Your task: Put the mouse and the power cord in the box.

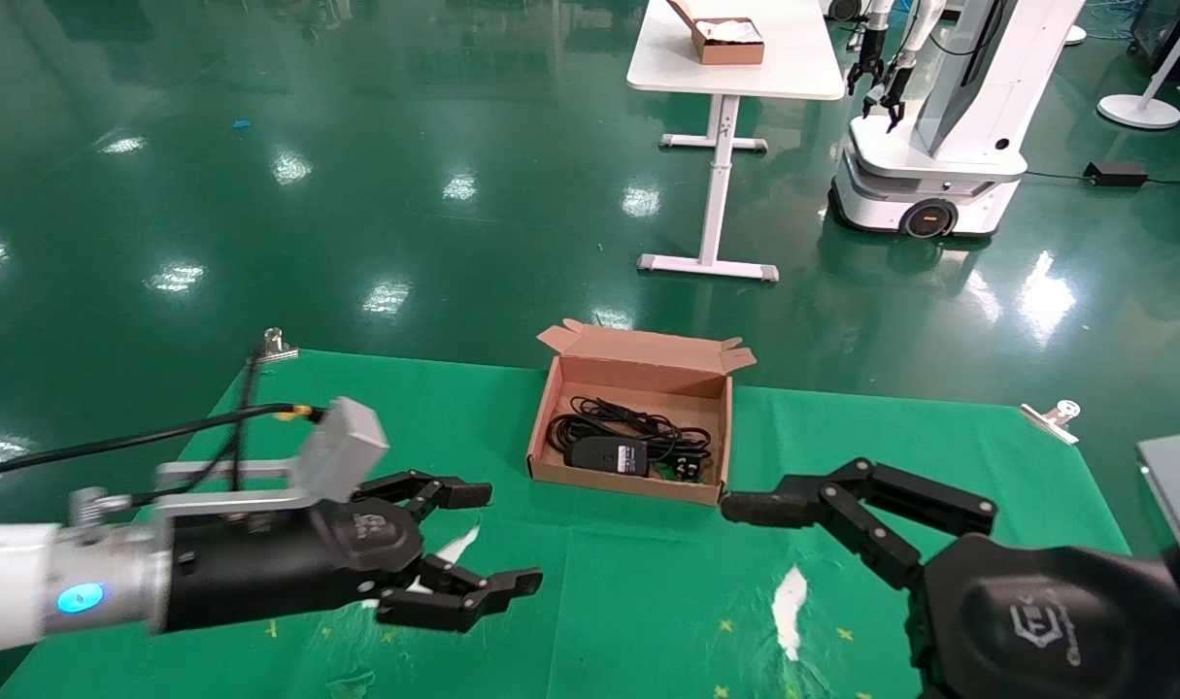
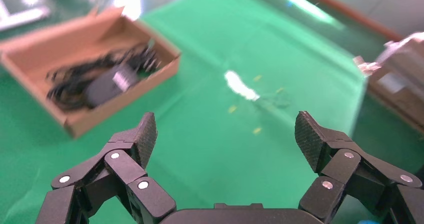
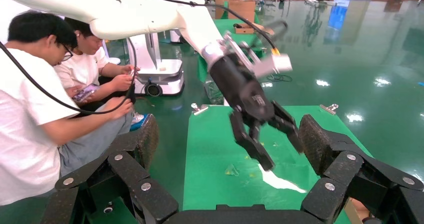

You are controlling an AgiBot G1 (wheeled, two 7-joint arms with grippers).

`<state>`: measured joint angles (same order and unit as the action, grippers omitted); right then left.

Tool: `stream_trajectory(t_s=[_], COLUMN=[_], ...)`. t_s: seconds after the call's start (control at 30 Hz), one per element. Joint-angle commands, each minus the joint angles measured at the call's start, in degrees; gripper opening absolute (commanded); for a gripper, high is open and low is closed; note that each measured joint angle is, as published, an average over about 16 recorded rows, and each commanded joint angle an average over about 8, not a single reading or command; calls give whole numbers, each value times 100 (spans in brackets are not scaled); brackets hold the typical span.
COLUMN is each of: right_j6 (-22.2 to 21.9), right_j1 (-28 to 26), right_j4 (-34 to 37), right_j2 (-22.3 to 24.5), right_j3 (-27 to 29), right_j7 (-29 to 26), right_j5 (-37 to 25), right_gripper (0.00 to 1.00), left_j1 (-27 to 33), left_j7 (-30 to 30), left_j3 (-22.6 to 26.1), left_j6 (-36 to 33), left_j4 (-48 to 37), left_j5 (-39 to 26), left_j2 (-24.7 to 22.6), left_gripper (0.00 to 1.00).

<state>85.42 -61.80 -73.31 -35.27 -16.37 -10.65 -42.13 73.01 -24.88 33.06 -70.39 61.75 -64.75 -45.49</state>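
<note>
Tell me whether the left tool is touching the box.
Apart. The head view shows the left tool, open and empty, above the green cloth with a clear strip of cloth between it and the box.

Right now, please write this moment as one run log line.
mouse: in box | cord: in box | box: lid open | left claw: open, empty, above cloth | right claw: open, empty, beside box
</note>
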Motion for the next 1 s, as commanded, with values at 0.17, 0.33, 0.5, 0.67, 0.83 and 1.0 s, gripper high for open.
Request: stream_trajectory(t_s=[0.17, 0.33, 0.5, 0.67, 0.83, 1.0], right_j6=[28, 28, 37, 49, 41, 36], right_j1=[20, 19, 28, 38, 32, 29], right_j4=[-22, -21, -29, -37, -31, -28], right_j2=[25, 26, 35, 46, 39, 36], right_j3=[29, 26, 38, 54, 45, 38], right_j7=[-7, -5, -5, -5, -4, -4], right_j5=[30, 31, 44, 60, 51, 45], right_gripper=[100, 100, 100, 100, 100, 100], left_j1=[-455, -831, -1133, -1280, -1251, -1210], left_j7=[561, 1026, 1390, 1523, 1483, 1452], left_j3=[-677, -1238, -1691, -1912, -1862, -1799], left_j6=[-608, -1111, -1516, -1711, -1669, -1614], left_j4=[470, 859, 1175, 1327, 1292, 1248], left_j5=[909, 1662, 2277, 2586, 2519, 2428], left_j2=[416, 760, 1037, 1170, 1141, 1104], left_gripper=[100, 100, 100, 100, 100, 100])
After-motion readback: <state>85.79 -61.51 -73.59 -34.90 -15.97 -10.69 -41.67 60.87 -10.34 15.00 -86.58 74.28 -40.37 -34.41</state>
